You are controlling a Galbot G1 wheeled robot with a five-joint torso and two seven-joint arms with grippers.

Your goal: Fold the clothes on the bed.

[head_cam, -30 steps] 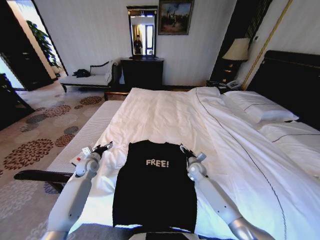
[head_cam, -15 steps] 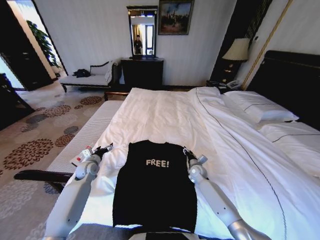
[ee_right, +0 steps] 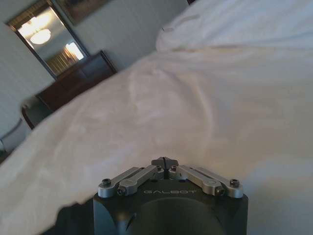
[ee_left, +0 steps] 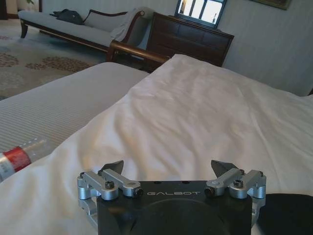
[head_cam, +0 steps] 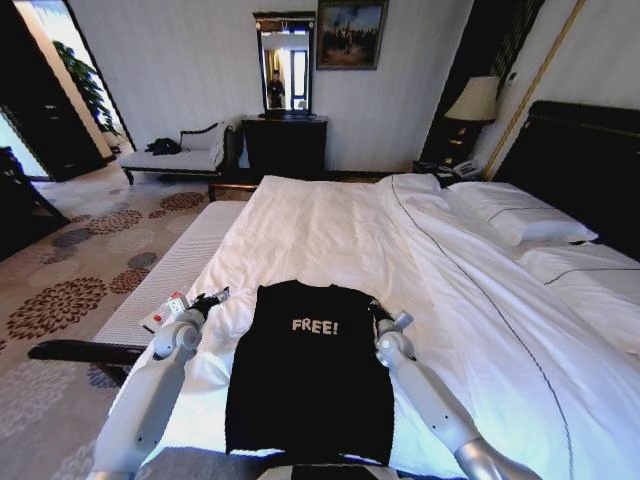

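The clothes are one black T-shirt with white "FREE!" lettering, lying flat as a broad upright shape on the white duvet of the bed, near its closest edge. My left gripper hovers just left of the shirt's top corner. In the left wrist view that gripper is open over bare duvet, with a bit of the black shirt beside it. My right gripper sits at the shirt's top right corner. The right wrist view shows it shut, tips together, nothing seen between them, and dark fabric at one side.
A striped bench runs along the bed's left side, with a red-labelled bottle lying on it. White pillows and a dark headboard are at the right. A chaise lounge and dresser stand by the far wall.
The right gripper has drawn back slightly toward me along the shirt's right edge. The left gripper has shifted a little toward the shirt. The shirt has not moved.
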